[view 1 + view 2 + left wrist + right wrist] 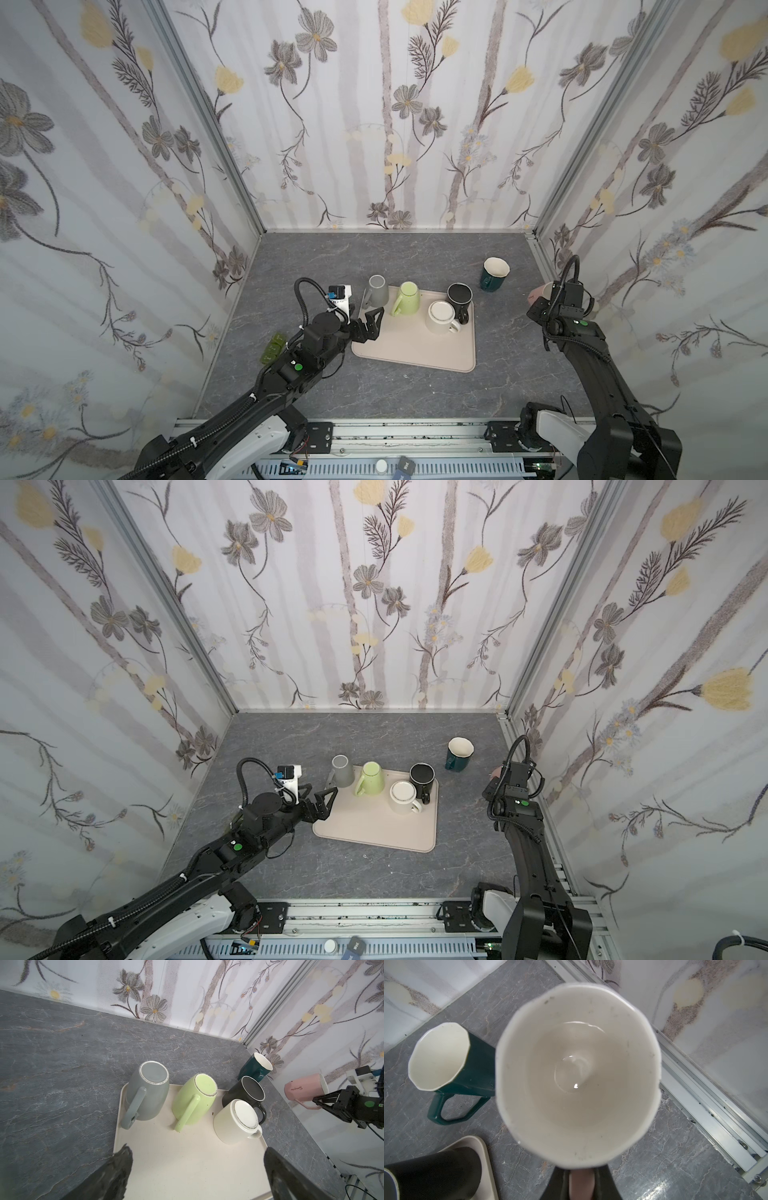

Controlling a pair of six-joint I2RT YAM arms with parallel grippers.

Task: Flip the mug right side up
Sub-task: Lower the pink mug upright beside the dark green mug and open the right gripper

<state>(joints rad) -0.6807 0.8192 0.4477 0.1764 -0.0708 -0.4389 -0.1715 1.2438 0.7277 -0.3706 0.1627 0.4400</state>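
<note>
Okay, I read "Simple" on the pink mug [304, 1089]; my right tool [316, 1103] clamps its handle [307, 1107], mug nearly upright in the air near the right wall [623, 249]. My left tool [372, 322] gapes over the edge of the tray [415, 349].

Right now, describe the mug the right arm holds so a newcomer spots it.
From the beige tray at centre, look right to the right gripper by the side wall. It grips the pink mug by its handle, in the air. No other mug is pink or lifted.
</note>
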